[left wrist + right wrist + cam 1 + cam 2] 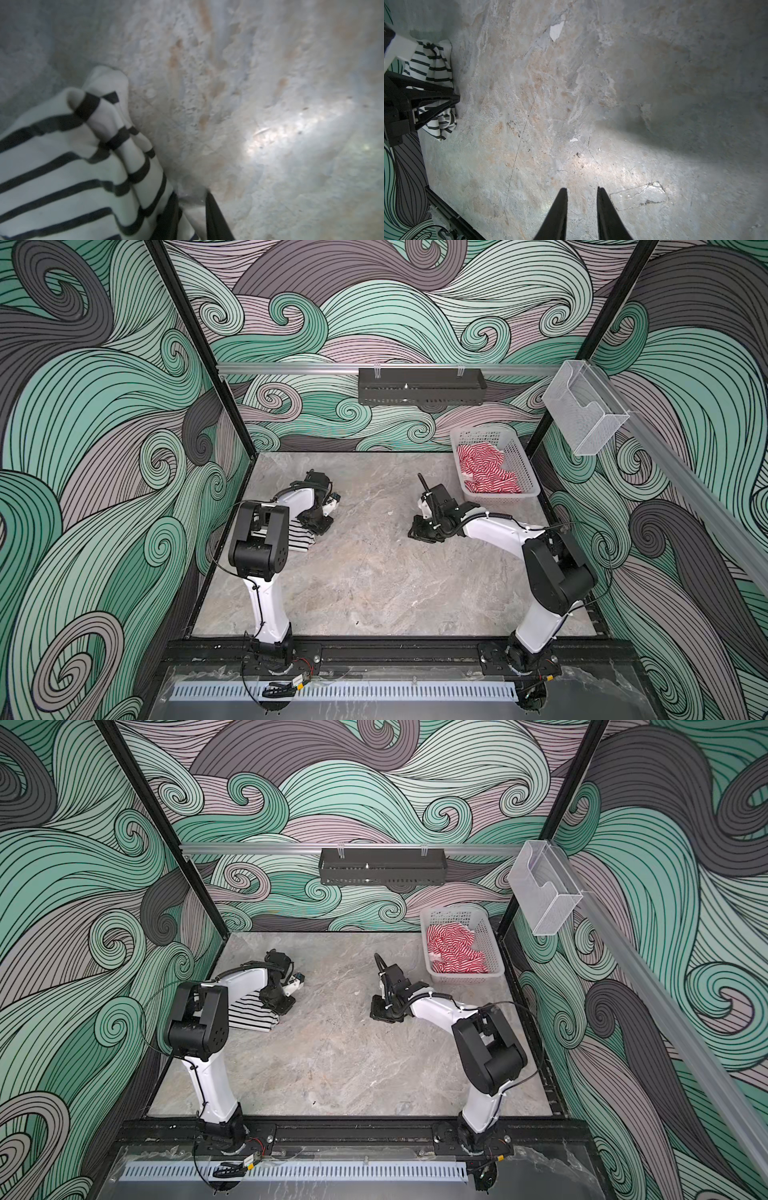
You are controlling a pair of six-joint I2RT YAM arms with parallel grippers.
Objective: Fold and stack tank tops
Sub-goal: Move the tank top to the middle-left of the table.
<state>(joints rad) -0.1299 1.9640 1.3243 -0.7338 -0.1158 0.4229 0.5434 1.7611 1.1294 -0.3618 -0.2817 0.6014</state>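
A: Starting big: why is the counter (374,585) so bare around the right claw (582,189)?

B: I'd guess it is kept free as folding room. That claw hangs just over it, jaws a little apart, nothing between them.

A: And the basket (521,466)?

B: Just beyond the right claw. It holds the red top (486,472), crumpled in a heap, so that one looks unstarted.

A: The black top (297,537)?

B: On the counter under the left claw (191,197), well apart from the right one. Part of it lies flat with even stripes, but one edge is bunched into ridges that run up beside the jaws.

A: So the left claw has it?

B: No, it's a little open beside that edge, likely to drag or spread it.
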